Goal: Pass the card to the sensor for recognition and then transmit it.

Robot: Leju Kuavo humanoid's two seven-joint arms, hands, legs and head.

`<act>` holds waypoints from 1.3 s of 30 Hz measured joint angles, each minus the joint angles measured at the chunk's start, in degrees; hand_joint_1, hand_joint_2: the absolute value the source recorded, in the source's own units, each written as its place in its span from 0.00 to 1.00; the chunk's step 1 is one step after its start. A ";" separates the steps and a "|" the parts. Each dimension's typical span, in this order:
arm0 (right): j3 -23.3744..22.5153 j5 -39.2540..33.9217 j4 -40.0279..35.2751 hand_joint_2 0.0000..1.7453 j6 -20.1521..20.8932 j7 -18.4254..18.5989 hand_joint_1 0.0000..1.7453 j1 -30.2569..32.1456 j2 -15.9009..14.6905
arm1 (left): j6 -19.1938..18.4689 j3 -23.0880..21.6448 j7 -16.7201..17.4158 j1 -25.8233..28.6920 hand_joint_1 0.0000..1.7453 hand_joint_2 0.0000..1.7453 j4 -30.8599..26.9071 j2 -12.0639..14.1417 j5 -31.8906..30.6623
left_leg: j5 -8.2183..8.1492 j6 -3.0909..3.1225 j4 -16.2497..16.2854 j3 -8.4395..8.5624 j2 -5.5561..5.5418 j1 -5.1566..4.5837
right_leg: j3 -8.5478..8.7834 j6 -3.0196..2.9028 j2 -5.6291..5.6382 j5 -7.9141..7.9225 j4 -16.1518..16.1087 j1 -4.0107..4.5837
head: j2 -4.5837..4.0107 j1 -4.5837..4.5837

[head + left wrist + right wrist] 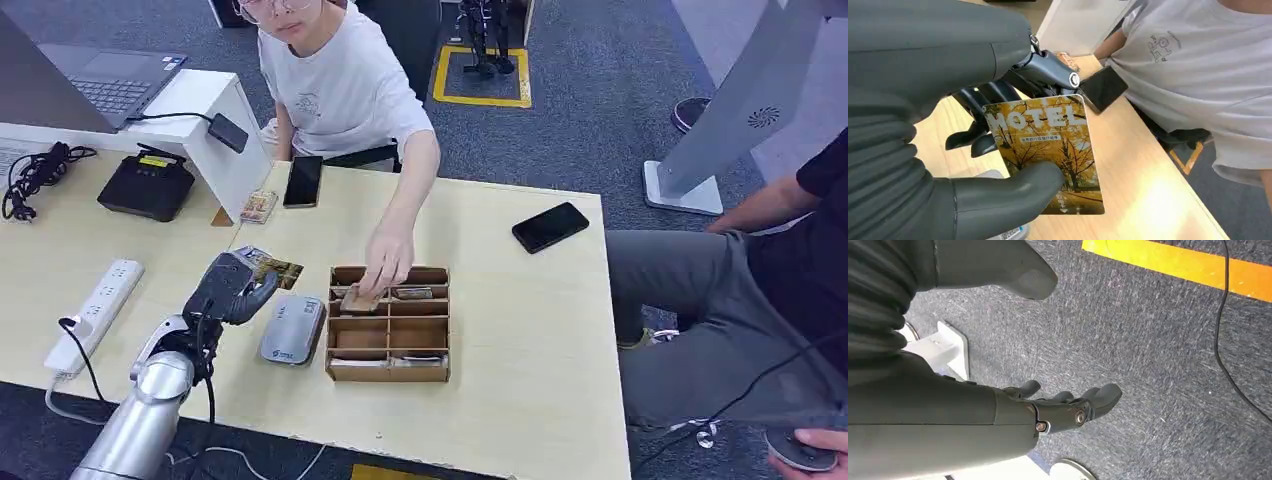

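Card (1048,150), yellow with autumn trees and the word HOTEL, is in the left hand (232,288), clamped between the thick thumb on its face and the darker fingers behind it. In the head view this hand sits left of centre in the frame, above the tabletop. The hold looks firm; I see no slack at the card's edge.

Sensor (293,329), taken to be the grey rounded reader lying flat on the table (520,330), is just right of and below the left hand in the head view. The card is near it but apart from it, not over its face. Judgement: pick-up is complete; presentation to the reader is not yet done, and the handover is also outstanding.

Right hand (1068,402) hangs over blue carpet, fingers loosely curled and apart, holding nothing.

Further in, at frame centre, a cardboard organiser (389,323) with compartments stands just right of the reader. A person's hand (385,262) reaches into its upper left compartment. A black phone (550,226) lies toward the upper right of the table, another phone (303,181) near the far edge. A white power strip (95,314) lies at the left.
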 joint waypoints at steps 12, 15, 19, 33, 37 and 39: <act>0.00 0.00 0.02 1.00 0.09 0.63 0.00 0.01 0.00 | 4.33 0.50 0.72 0.17 1.00 1.00 4.98 -0.20 -2.05 | 0.00 0.00 0.00 -0.01 0.00 0.00 | 0.00 0.00 -0.01 0.00 0.00 0.00 | 0.00 0.00; 0.00 0.00 0.02 1.00 0.07 0.72 0.00 0.01 0.00 | 4.46 1.09 0.48 0.68 1.00 1.00 5.99 -0.31 -1.79 | 0.00 0.00 0.00 -0.01 0.00 0.00 | 0.00 0.00 0.00 0.00 0.00 0.00 | 0.00 0.00; 0.00 0.00 0.02 1.00 0.09 0.41 0.00 0.01 0.00 | 4.79 1.27 0.26 1.40 1.00 1.00 6.80 -0.57 -1.88 | 0.00 0.00 0.00 -0.02 -0.01 0.00 | 0.00 0.00 0.00 0.00 0.00 0.00 | 0.00 0.00; 0.00 0.04 0.07 1.00 0.11 0.39 0.00 0.00 0.00 | 5.07 1.40 -0.59 3.71 1.00 1.00 9.22 -2.25 -2.89 | 0.00 0.00 0.00 -0.02 -0.01 0.00 | 0.00 0.00 0.00 0.00 -0.01 0.00 | 0.00 0.00; 0.00 0.07 0.09 1.00 0.11 0.39 0.00 -0.01 0.00 | 5.07 1.40 -0.61 4.02 1.00 1.00 9.33 -2.58 -2.99 | 0.00 0.00 0.00 -0.02 -0.01 0.00 | 0.00 0.00 -0.01 0.00 -0.01 0.00 | 0.00 0.00; 0.00 0.07 0.11 1.00 0.11 0.39 0.00 0.00 0.00 | 5.07 1.40 -0.61 4.14 1.00 1.00 9.35 -2.69 -2.99 | 0.00 0.00 0.00 -0.02 -0.01 0.00 | 0.00 0.00 -0.01 0.00 0.00 0.00 | 0.00 0.00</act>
